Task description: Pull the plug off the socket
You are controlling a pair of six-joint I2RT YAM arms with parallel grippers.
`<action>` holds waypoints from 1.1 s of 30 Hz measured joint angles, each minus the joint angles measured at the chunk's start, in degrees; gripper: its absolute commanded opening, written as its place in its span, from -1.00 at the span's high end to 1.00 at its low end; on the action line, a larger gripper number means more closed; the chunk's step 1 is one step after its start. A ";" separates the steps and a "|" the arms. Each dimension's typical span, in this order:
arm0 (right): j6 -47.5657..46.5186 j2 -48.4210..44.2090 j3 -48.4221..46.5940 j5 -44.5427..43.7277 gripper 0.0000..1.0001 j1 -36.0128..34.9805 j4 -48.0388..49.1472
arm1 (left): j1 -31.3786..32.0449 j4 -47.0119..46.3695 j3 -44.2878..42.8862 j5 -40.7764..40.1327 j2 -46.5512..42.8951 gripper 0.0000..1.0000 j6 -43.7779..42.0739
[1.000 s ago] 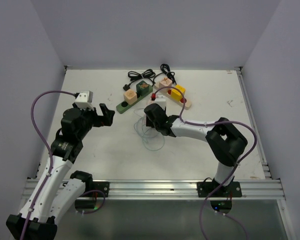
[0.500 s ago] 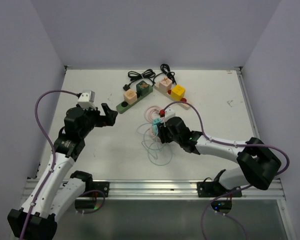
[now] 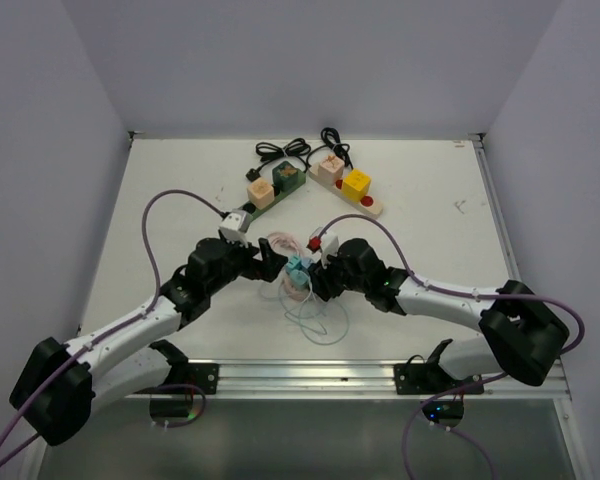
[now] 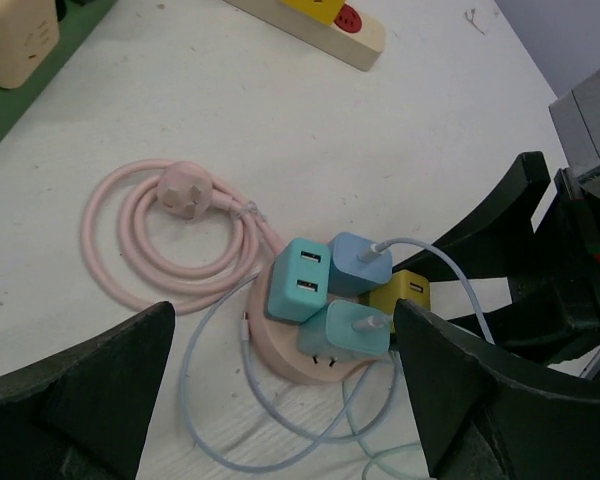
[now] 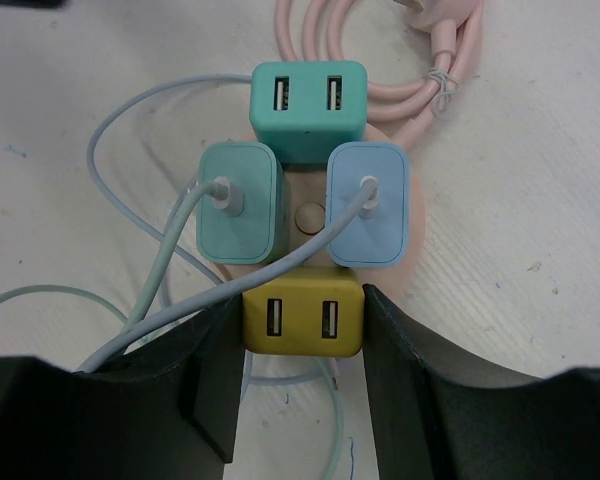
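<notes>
A round pink socket (image 4: 280, 352) lies on the table with a teal plug (image 4: 300, 280), a light blue plug (image 4: 358, 264), a mint plug (image 4: 345, 335) and a yellow plug (image 4: 408, 290) in it. In the right wrist view my right gripper (image 5: 302, 340) is shut on the yellow plug (image 5: 302, 325), one finger pressed on each of its sides. My left gripper (image 4: 283, 340) is open just short of the socket, up and to its left, its fingers wide apart and touching nothing. Two prongs show under the mint plug. In the top view both grippers are near the socket (image 3: 296, 280).
The socket's pink cord (image 4: 150, 230) lies coiled beside it, and thin pale cables (image 3: 315, 320) loop toward the near edge. A green power strip (image 3: 270, 190) and a beige power strip (image 3: 350, 188) with blocks, plus black cords (image 3: 290, 150), lie at the back.
My left arm swung in from the left side and now hangs to the left of the socket. My right gripper moved toward the near edge, and the socket came with it.
</notes>
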State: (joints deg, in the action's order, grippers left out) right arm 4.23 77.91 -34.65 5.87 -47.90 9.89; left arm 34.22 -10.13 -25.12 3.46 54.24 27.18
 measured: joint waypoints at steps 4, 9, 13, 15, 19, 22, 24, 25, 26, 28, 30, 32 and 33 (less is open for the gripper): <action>-1.79 -0.57 0.70 2.23 0.50 0.00 0.07 | 4.07 -7.91 0.63 -2.47 7.85 -0.84 -0.39; -2.97 -0.70 0.92 3.39 0.56 0.02 0.09 | 7.08 -14.53 0.68 -4.59 14.10 -0.76 -0.85; -3.37 -0.72 0.94 4.04 0.57 0.02 0.09 | 8.63 -18.10 0.68 -6.03 17.75 -0.62 -0.92; -3.41 -0.72 0.94 4.24 0.57 0.02 0.09 | 9.11 -19.41 0.68 -6.62 19.89 -0.47 -0.63; -3.45 -0.81 0.94 4.22 0.57 0.02 0.09 | 9.60 -21.62 1.22 -7.30 23.50 -0.09 1.03; -3.43 -1.03 1.01 4.17 0.59 0.02 0.07 | 10.38 -24.61 2.62 -7.85 24.35 0.10 2.82; -3.34 -1.25 1.11 4.15 0.60 0.02 -0.04 | 11.30 -26.51 3.80 -8.98 24.35 0.17 3.76; -3.32 -1.27 1.18 4.13 0.61 0.02 -0.04 | 11.58 -27.21 4.17 -9.53 24.35 0.23 3.89; -3.17 -1.27 1.20 4.09 0.62 0.02 -0.15 | 12.09 -28.24 4.70 -10.62 24.35 0.37 4.13; -2.84 -1.27 1.16 3.91 0.63 0.02 -0.15 | 12.94 -29.46 5.38 -12.22 24.57 0.62 4.44; -2.40 -1.29 1.14 3.80 0.64 0.09 -0.39 | 14.12 -30.58 5.60 -14.21 25.07 0.76 4.24; -1.79 -1.29 0.90 3.91 0.64 0.70 -0.83 | 15.54 -32.00 5.73 -16.83 25.83 0.89 4.07; -1.38 -1.29 0.74 4.33 0.64 1.14 -1.11 | 16.39 -32.81 5.88 -18.36 26.21 0.92 3.82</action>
State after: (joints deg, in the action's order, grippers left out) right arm 2.85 76.62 -33.91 10.20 -46.76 8.78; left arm 50.61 -42.94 -19.25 -14.90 80.44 31.00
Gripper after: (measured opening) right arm 0.483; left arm 0.355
